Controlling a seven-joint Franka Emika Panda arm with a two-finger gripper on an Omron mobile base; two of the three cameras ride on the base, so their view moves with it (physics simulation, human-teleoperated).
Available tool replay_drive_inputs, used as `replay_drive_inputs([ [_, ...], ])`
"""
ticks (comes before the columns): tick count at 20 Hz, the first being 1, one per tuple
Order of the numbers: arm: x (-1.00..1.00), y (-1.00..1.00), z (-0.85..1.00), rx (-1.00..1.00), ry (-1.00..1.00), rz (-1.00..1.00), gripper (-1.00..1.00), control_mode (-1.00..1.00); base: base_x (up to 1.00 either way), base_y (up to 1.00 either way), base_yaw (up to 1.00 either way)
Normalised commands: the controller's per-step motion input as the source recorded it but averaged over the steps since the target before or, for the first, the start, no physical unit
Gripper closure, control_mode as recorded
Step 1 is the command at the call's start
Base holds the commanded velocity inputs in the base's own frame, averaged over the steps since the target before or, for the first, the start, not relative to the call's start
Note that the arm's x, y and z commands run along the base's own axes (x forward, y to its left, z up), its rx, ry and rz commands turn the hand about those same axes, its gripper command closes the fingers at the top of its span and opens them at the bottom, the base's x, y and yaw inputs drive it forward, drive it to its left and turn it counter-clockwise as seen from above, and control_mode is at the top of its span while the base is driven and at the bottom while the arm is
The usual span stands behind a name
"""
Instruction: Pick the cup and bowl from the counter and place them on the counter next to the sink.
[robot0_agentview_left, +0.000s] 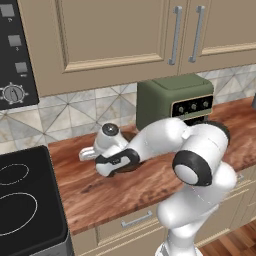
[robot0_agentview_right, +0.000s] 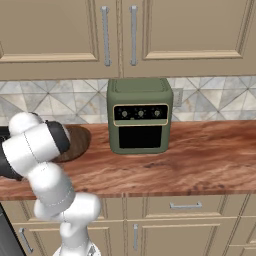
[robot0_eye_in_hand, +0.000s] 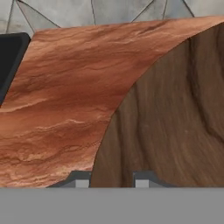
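A black stovetop (robot0_agentview_left: 25, 200) is seen at far left beside the reddish wood-grain tabletop (robot0_agentview_left: 125, 187). The claw (robot0_eye_in_hand: 112, 180) is held low over a round dark wooden disc (robot0_eye_in_hand: 175, 122), its tips narrowly parted; whether anything is gripped cannot be told, though the rim appears to lie between them. An olive-green countertop oven (robot0_agentview_right: 139, 115) stands further right.

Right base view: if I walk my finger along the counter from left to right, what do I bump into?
White robot arm → round dark wooden disc → green toaster oven → bare wooden counter.
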Motion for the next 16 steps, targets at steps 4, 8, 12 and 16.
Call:
replay_drive_inputs([
  [4,-0.03,-0.35,0.63,0.14,0.00,0.01,1.00,-1.00,0.00,0.00,0.00],
  [8,-0.08,0.00,0.24,0.01,0.01,0.00,1.00,-1.00,0.00,0.00,0.00],
  [12,-0.02,0.00,0.47,-0.07,0.22,0.00,1.00,-1.00,0.00,0.00,0.00],
  [16,-0.06,0.00,0.66,-0.16,0.31,0.00,1.00,-1.00,0.00,0.00,0.00],
])
